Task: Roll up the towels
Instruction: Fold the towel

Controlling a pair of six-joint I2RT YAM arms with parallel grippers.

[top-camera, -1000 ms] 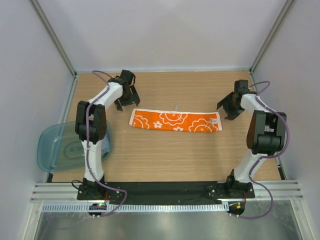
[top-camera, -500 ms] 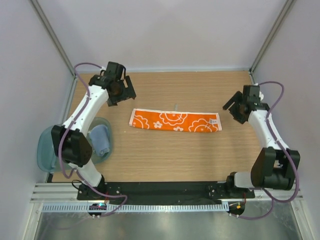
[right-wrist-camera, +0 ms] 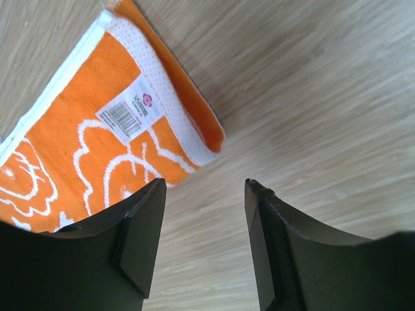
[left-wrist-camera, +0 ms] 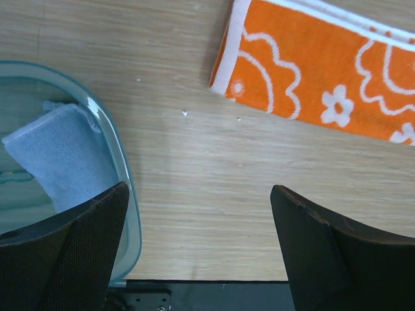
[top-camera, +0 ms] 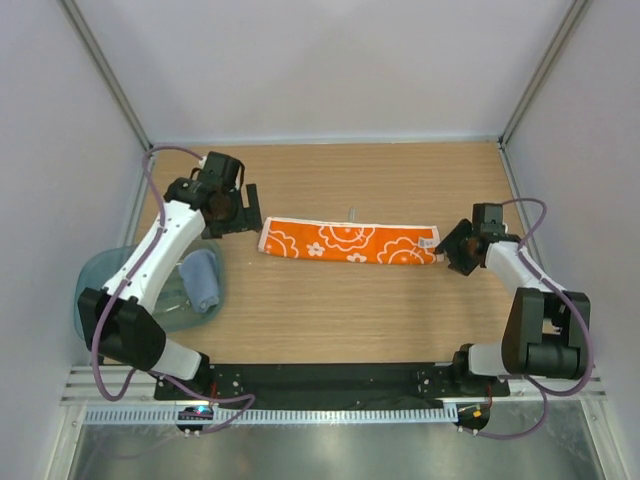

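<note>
Near left, blue towel (top-camera: 200,281) sits in the tray (top-camera: 88,300); farther out, orange towel (top-camera: 350,243) lies as a long flat strip across mid desk (top-camera: 350,320). Left pincer (left-wrist-camera: 200,194) gapes wide, empty, near its left end; right pincer (right-wrist-camera: 204,188) partly open, empty, just short of the labelled right end. Cloth looks light, limp and grippy: I'd pinch a short-end corner through all layers, else it sags.

Lying on the table (top-camera: 330,320)
First towel (top-camera: 350,243) is stretching across frame centre; second towel (top-camera: 200,280) is sitting in the tray (top-camera: 95,290) at middle left.
</note>
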